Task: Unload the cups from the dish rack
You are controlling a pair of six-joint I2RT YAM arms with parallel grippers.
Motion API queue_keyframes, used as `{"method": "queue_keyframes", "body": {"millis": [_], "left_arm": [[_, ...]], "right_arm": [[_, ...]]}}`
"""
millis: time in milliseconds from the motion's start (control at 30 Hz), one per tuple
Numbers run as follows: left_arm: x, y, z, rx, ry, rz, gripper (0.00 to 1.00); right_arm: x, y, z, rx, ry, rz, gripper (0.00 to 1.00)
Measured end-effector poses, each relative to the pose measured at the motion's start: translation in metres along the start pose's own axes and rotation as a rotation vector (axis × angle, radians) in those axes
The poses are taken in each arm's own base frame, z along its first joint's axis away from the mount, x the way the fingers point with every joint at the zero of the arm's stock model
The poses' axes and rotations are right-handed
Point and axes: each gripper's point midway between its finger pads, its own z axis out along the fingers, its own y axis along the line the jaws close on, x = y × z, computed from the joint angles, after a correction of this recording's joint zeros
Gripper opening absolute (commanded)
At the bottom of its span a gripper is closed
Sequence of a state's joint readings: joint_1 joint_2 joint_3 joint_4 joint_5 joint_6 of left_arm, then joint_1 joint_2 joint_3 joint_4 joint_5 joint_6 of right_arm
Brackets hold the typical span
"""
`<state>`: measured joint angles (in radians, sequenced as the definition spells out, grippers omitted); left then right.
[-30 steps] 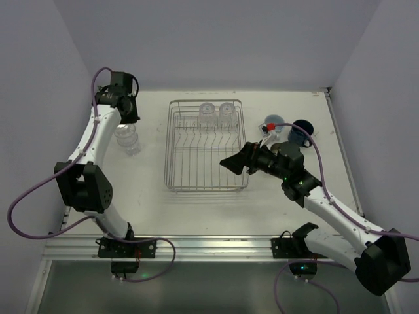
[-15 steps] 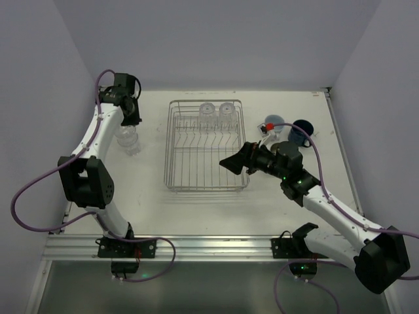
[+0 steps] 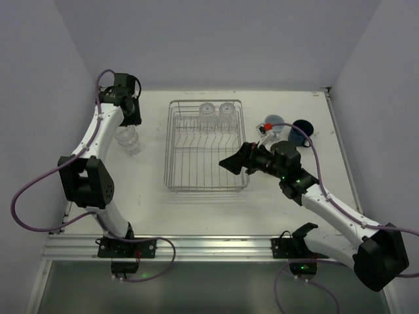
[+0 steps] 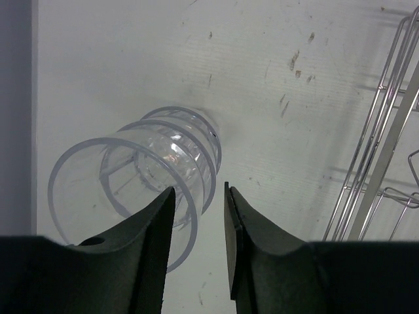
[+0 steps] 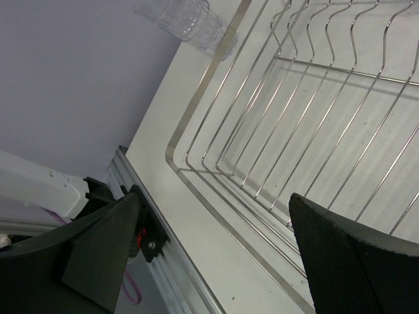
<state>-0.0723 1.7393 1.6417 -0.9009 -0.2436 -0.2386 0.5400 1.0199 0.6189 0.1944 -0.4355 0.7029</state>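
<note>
1. White table (image 3: 196,203), pale walls on three sides. Clock directions are read from the overhead view, with 12 o'clock at the far wall.
2. Your left gripper (image 4: 198,191) has its fingers narrow, with a slim gap between them and a tumbler's rim in the gap.
3. Below it stands a tumbler stack (image 4: 141,180) of clear, ribbed tumblers, its open mouth toward the wrist camera. In the overhead view the gripper hangs at the stack's 12 o'clock side. Contact cannot be told.
4. The stack sits on the table at 9 o'clock of the dish rack (image 3: 169,147), near it but apart.
5. Your right gripper (image 5: 215,196) has its fingers wide and empty. It hovers over the rack's wires at the 4 o'clock corner, pointing toward 9 o'clock.
6. The rack lies at the table's centre. Two clear tumblers (image 3: 217,110) sit side by side at its 12 o'clock end.
7. A pale blue cup (image 3: 273,122) is on the table at 2 o'clock of the rack. A dark blue mug (image 3: 302,130) is near it, at its 3 o'clock.
8. A small red item (image 3: 270,127) is just beside the pale cup. It is too small to identify.
9. The left arm rises from its base at 7 o'clock along the table's left edge. The right arm reaches in from its base at 5 o'clock. Purple cables trail from both.
</note>
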Motion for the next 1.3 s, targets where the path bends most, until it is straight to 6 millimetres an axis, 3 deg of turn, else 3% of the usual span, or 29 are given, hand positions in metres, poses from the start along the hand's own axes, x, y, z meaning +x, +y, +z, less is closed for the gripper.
{"method": "queue_keyframes", "body": {"millis": [167, 267, 333, 467, 567, 633, 733, 867, 933, 1067, 1200, 1300], "left_arm": [[-0.004, -0.001, -0.007, 0.014, -0.021, -0.006, 0.55], [-0.021, -0.008, -0.032, 0.082, -0.098, -0.027, 0.63], [-0.04, -0.016, -0.062, 0.146, -0.202, -0.042, 0.69], [-0.067, -0.048, -0.15, 0.345, -0.468, -0.034, 0.75], [-0.053, -0.081, -0.22, 0.578, -0.648, 0.004, 0.79], [-0.032, -0.095, -0.24, 0.703, -0.703, 0.024, 0.8], [0.001, -0.104, -0.233, 0.8, -0.7, 0.036, 0.83], [0.06, -0.117, -0.185, 0.858, -0.561, 0.062, 0.89], [0.082, -0.118, -0.173, 0.876, -0.512, 0.072, 0.91], [0.093, -0.114, -0.19, 0.926, -0.561, 0.086, 0.97], [0.09, -0.114, -0.223, 0.973, -0.675, 0.118, 1.0], [0.093, -0.118, -0.232, 0.99, -0.696, 0.141, 1.0]], "right_arm": [[0.002, -0.004, 0.002, 0.011, 0.005, -0.01, 0.99], [0.002, -0.01, 0.003, 0.033, 0.004, -0.03, 0.99], [0.001, -0.017, 0.003, 0.065, 0.002, -0.048, 0.99], [-0.009, -0.025, 0.005, 0.134, -0.008, -0.089, 0.96], [-0.029, -0.029, 0.012, 0.191, -0.03, -0.131, 0.9], [-0.046, -0.032, 0.019, 0.241, -0.041, -0.163, 0.87], [-0.073, -0.043, 0.035, 0.334, -0.043, -0.218, 0.83], [-0.105, -0.07, 0.064, 0.481, -0.023, -0.308, 0.78], [-0.114, -0.087, 0.076, 0.553, 0.007, -0.35, 0.75], [-0.126, -0.123, 0.102, 0.68, 0.082, -0.44, 0.77], [-0.134, -0.152, 0.122, 0.773, 0.148, -0.515, 0.89], [-0.138, -0.166, 0.131, 0.811, 0.19, -0.555, 0.95]]}}
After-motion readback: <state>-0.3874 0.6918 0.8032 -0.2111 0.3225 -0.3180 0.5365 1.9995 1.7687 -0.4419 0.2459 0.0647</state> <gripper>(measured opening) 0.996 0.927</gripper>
